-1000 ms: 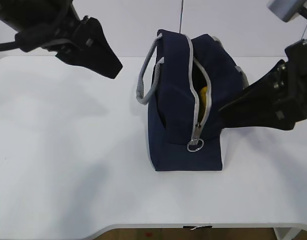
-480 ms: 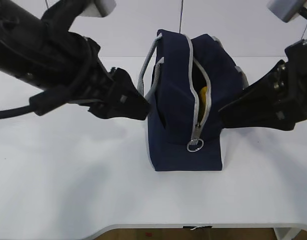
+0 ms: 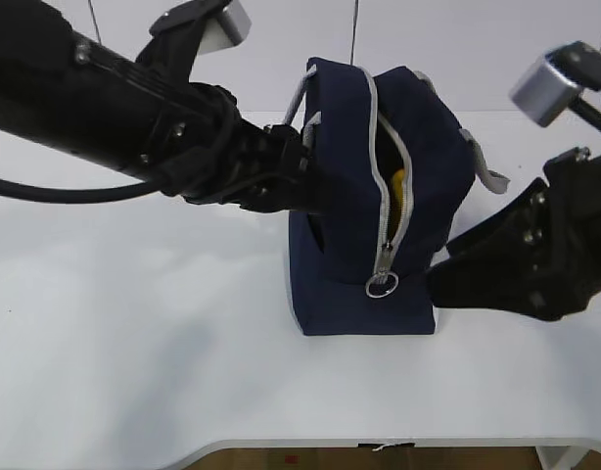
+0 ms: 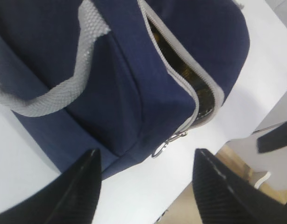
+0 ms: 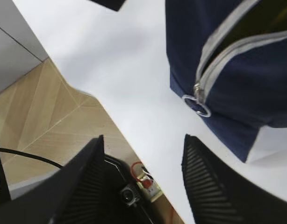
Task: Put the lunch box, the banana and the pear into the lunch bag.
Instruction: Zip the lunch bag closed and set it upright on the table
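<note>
The navy lunch bag (image 3: pixel 345 245) stands upright mid-table, its grey zipper partly open along the top and front. The ring pull (image 3: pixel 382 285) hangs low on the front; it also shows in the left wrist view (image 4: pixel 168 143) and the right wrist view (image 5: pixel 199 107). Something yellow (image 3: pixel 399 185) shows inside the opening; I cannot tell which fruit it is. The lunch box, banana and pear are otherwise hidden. My left gripper (image 3: pixel 302 186) is open and empty against the bag's left side, by the grey handle (image 4: pixel 54 100). My right gripper (image 3: pixel 443 279) is open and empty at the bag's lower right.
The white table (image 3: pixel 134 333) has its front edge close below the bag. Wooden floor (image 5: pixel 45 107) lies beyond that edge. A grey handle (image 3: pixel 486 176) hangs off the bag's right side. A white panel (image 3: pixel 434 299) shows at the bag's right base.
My left arm has swung from the far upper left down and right to the bag's left side. My right gripper has dropped lower, toward the bag's front right corner.
</note>
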Controlling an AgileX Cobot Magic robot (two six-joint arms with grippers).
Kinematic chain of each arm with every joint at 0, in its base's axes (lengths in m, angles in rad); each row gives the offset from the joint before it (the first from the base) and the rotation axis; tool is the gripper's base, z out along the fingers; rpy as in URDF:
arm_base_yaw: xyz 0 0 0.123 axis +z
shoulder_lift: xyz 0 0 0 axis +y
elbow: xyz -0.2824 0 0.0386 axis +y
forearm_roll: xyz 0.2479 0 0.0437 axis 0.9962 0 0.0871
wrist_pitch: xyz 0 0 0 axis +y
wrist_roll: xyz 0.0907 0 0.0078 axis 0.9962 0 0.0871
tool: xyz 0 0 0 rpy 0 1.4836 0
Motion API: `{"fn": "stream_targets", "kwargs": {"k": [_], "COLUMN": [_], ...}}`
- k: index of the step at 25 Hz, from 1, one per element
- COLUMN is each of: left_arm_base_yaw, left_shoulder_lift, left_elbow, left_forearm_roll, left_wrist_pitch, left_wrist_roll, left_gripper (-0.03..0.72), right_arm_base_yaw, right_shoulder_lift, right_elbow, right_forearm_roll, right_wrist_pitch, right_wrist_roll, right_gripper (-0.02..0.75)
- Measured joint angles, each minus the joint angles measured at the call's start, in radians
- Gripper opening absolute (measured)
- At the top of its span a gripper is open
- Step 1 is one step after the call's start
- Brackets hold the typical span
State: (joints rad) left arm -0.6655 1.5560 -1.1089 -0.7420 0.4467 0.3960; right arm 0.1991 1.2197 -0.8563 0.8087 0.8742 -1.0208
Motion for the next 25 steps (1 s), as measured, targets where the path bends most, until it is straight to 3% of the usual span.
{"fn": "stream_targets", "kwargs": {"k": [8,21,25], "left_arm_base_yaw": [0.000,0.000,0.000], "left_shoulder_lift": [0.013,0.087,0.087], "left_elbow": [-0.017,-0.104,-0.104], "left_forearm_roll": [-0.121,-0.090,-0.072], "left_wrist_pitch": [-0.008,0.011,0.028], "left_wrist_roll": [0.049,0.072,0.074], "left_gripper": [0.468,0.467,0.429], "right_arm_base_yaw": [0.000,0.000,0.000], "right_shoulder_lift": [0.000,-0.002,-0.002], "right_elbow": [0.138,0.144,0.144], "right_forearm_roll": [0.191,0.221,0.241], "right_wrist_pitch": [-0.083,-0.127,-0.128], "right_wrist_roll": [-0.197,-0.263,-0.267], "right_gripper": [0.430,0.430,0.430]}}
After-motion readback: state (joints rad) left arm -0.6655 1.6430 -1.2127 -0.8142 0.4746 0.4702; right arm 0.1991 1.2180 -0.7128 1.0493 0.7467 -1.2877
